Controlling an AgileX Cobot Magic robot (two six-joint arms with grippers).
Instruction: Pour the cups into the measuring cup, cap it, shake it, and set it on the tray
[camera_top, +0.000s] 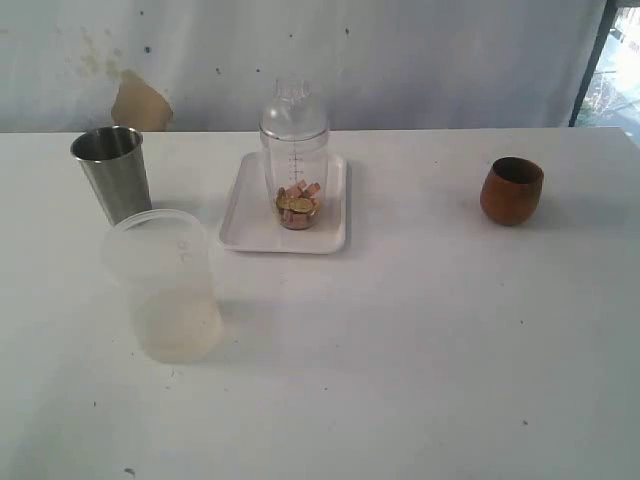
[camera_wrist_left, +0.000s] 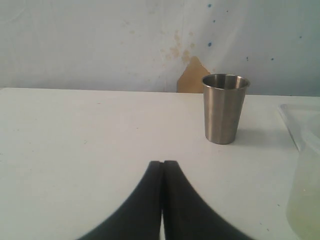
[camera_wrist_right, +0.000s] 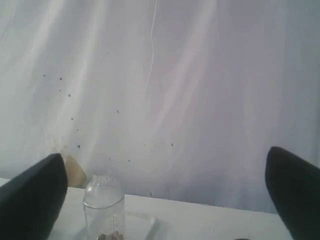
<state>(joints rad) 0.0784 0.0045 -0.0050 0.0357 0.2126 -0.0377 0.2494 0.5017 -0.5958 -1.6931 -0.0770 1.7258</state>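
**Measuring cup stands capped on the tray**

The left gripper hangs low over the desk near its left side. Its jaws are pressed together with nothing between them, and they face the tumbler. The tumbler stands upright near the desk's far left corner, well apart from the gripper. Just in front of it, toward the near edge, sits the tub, also upright, with a pale film at its bottom.

At the middle of the desk, close to the far edge, lies the tray. The measuring cup stands upright on its middle, the cap seated on top. Pink and yellow bits lie heaped at its base. That suggests both cups have been emptied into it, and the cap should keep the bits in during a shake.

The wooden cup stands upright toward the far right, apart from everything else. The right gripper is lifted clear of the desk, its jaws spread wide and holding nothing. It faces the wall from a distance.

With the measuring cup capped on the tray and both grippers free, the task looks finished or nearly so. Whether it has been shaken cannot be told.
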